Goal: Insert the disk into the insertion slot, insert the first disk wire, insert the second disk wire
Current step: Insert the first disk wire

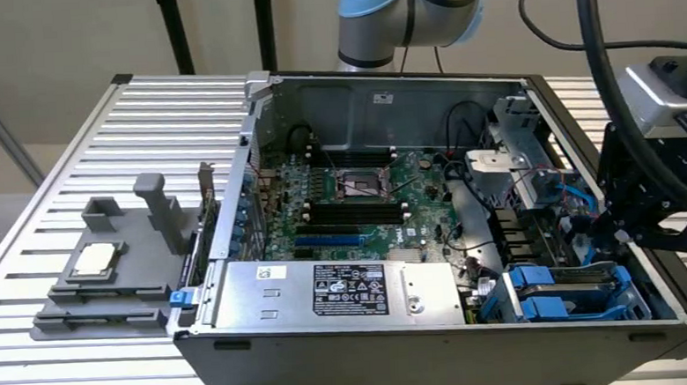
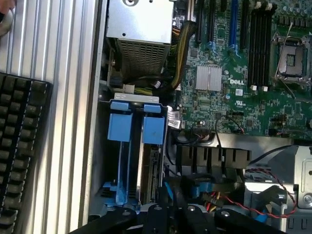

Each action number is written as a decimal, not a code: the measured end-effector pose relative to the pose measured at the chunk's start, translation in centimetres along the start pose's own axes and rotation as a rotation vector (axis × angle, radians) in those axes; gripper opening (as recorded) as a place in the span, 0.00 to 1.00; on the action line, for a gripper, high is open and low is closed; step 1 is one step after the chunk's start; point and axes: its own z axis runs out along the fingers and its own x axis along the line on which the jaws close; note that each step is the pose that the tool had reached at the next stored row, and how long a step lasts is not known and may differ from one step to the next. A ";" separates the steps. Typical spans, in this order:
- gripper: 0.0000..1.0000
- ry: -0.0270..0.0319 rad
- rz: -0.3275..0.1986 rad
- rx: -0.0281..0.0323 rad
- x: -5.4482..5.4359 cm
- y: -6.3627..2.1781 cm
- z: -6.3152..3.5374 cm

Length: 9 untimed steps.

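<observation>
The insertion slot (image 1: 573,293), a grey-blue bay with bright blue clip tabs (image 2: 131,127), sits in the case's near corner at the exterior view's right. The disk (image 2: 152,170) lies inside it, only its silver edge showing between the blue rails. My black gripper (image 1: 620,231) hangs just behind the bay, about level with the top of the case. In the wrist view its fingers (image 2: 157,214) stand close together around a dark disk wire with a blue plug (image 2: 201,185), right beside the disk's back end. The wire's far end is hidden among other cables.
A silver power supply with a black label (image 1: 337,290) fills the case's front. The green motherboard (image 1: 356,201) lies behind it. A grey fixture with upright posts (image 1: 112,275) stands on the slatted table (image 1: 140,124). A black keyboard (image 2: 19,146) lies outside the case wall. Thin red wires (image 2: 253,204) run near the fingers.
</observation>
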 end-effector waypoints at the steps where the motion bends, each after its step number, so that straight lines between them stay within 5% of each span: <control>1: 0.19 0.0001 0.000 0.0000 -0.4 -0.02 0.21; 9: 0.21 -0.0002 0.000 0.0000 -1.9 -0.13 1.24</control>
